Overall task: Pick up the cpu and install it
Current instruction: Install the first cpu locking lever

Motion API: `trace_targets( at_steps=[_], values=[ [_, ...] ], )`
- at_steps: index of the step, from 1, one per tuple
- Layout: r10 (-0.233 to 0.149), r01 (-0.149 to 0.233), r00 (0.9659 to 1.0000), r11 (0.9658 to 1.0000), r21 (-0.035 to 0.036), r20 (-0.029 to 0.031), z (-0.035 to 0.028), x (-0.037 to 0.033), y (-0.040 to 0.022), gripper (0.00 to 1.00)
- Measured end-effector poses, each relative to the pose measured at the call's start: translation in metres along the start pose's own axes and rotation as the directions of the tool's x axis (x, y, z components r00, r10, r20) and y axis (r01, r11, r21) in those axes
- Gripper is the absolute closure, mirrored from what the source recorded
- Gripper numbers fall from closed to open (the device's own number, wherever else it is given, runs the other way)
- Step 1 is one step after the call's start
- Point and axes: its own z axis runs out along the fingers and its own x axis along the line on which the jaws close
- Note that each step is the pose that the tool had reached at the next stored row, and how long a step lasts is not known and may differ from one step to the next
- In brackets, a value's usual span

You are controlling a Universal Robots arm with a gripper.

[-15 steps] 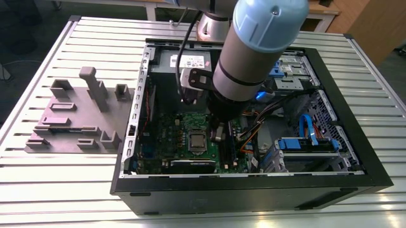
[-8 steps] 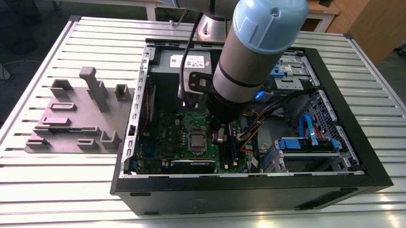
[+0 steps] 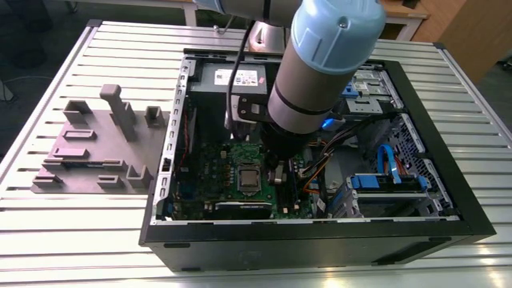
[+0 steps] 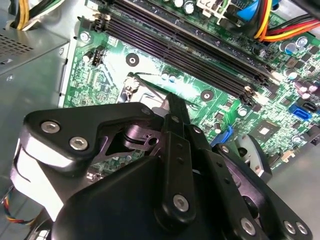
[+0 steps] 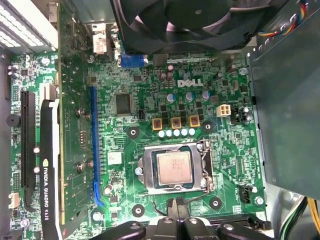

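The cpu [image 5: 173, 167] lies flat in the metal socket frame [image 5: 205, 167] on the green motherboard [image 5: 135, 90], its silver top facing up. From the exterior view the cpu [image 3: 249, 178] sits near the middle of the board inside the open computer case [image 3: 320, 231]. My gripper [image 5: 176, 204] hovers just beside the socket's edge, apart from the chip. In the second wrist view the gripper [image 4: 175, 105] has its black fingers pressed together, shut, with nothing between them, close to a thin wire lever [image 4: 150, 82] of the socket.
A grey-mauve tray [image 3: 48, 162] with upright blocks sits on the slatted table at the exterior view's left. Around the socket are a black fan [image 5: 200, 20], a graphics card [image 5: 50, 165], memory slots [image 4: 190, 45] and loose cables [image 3: 384, 162]. The case walls surround the gripper.
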Motion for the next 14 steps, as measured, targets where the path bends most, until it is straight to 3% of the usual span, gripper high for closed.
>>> trace_targets(
  at_steps=[8, 14],
  values=[
    [-0.007, 0.007, 1.0, 1.0, 0.0015, -0.0007, 0.0055, 0.0068, 0.0002, 0.9],
    [-0.017, 0.017, 0.9999, 0.9999, 0.002, -0.0017, 0.0128, 0.0077, -0.0002, 0.9]
  ],
)
